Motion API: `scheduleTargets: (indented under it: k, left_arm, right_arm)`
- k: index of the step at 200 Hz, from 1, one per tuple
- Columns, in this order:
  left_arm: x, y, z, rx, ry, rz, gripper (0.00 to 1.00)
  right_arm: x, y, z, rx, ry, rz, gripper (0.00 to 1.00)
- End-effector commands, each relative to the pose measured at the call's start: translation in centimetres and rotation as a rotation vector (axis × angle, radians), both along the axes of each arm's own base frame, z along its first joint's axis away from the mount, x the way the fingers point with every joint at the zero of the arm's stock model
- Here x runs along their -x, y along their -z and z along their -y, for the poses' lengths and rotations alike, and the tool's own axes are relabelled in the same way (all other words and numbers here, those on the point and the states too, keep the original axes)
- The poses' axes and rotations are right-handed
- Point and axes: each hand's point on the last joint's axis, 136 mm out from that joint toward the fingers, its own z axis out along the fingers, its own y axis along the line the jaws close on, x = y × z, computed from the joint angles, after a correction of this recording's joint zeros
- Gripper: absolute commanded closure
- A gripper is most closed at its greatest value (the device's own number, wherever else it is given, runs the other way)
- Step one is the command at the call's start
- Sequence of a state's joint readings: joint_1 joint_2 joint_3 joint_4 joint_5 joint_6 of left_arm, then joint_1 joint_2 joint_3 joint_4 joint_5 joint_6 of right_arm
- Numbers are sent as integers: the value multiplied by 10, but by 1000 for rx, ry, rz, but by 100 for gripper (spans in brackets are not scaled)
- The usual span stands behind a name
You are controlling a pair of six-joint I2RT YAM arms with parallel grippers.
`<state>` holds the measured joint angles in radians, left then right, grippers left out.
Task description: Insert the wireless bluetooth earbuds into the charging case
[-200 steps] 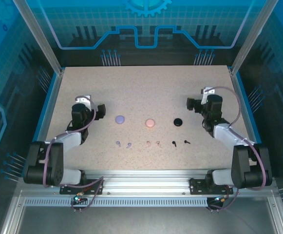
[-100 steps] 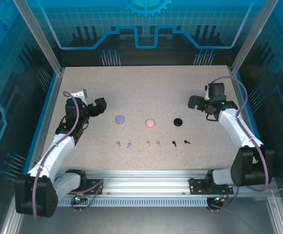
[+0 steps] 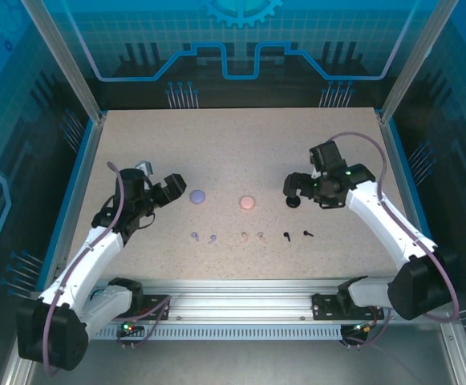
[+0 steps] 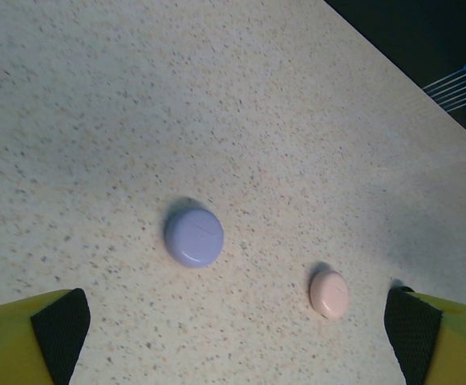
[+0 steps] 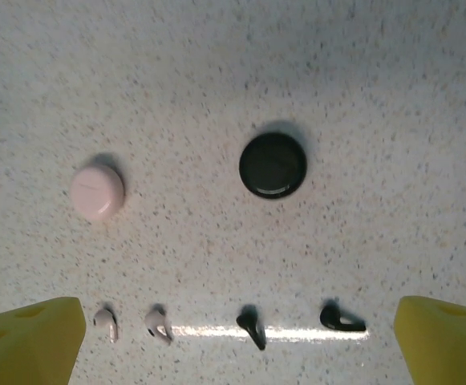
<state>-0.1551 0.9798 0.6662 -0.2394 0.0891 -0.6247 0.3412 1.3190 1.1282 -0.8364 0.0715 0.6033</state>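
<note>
Three round closed charging cases lie in a row: lilac point(image 3: 197, 195), pink point(image 3: 248, 202) and black point(image 3: 294, 200). Nearer me lie the earbuds in pairs: lilac point(image 3: 194, 236), pink point(image 3: 245, 237) and black point(image 3: 286, 236). My left gripper point(image 3: 172, 188) stands open just left of the lilac case point(image 4: 194, 237), which sits ahead between its fingers point(image 4: 60, 333). My right gripper point(image 3: 291, 188) hangs open over the black case point(image 5: 273, 164), with the black earbuds point(image 5: 251, 327) and pink earbuds point(image 5: 159, 325) below between its fingers point(image 5: 445, 337). Neither gripper holds anything.
The speckled table point(image 3: 241, 144) has blue rails along its left and right sides and a metal frame at the near edge point(image 3: 241, 301). Bare tabletop stretches behind the cases.
Both arms have swung inward: the left gripper moved right toward the lilac case, the right gripper moved left and back over the black case. Both stayed open.
</note>
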Motion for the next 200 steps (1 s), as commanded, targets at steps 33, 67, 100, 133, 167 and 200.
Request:
scheduleTargets:
  k: [33,67,100,133,167,200]
  left_arm:
    - [8,14,27,116,61,-103,1]
    - [1,10,36,154,53,-113,1]
    - [-6,4,34,153,12,-126,1]
    - [-17,2,29,130,-27,-132,1]
    - [-27,3,33,133,-24,-158,1]
    - [-32,4,37,134,-8,-172,1]
  right_arm:
    - [-4,6,-17,108,-82,-94,2]
    - [-7,4,-49,97,-92,-136,2]
    - [-11,17,-85,42,-3,-199,2]
    - [-17,44,-119,-22,129,-287,4]
    - [-28,70,-148,49,155,-341,5]
    - [-39,83,-156,185,162,-363,5]
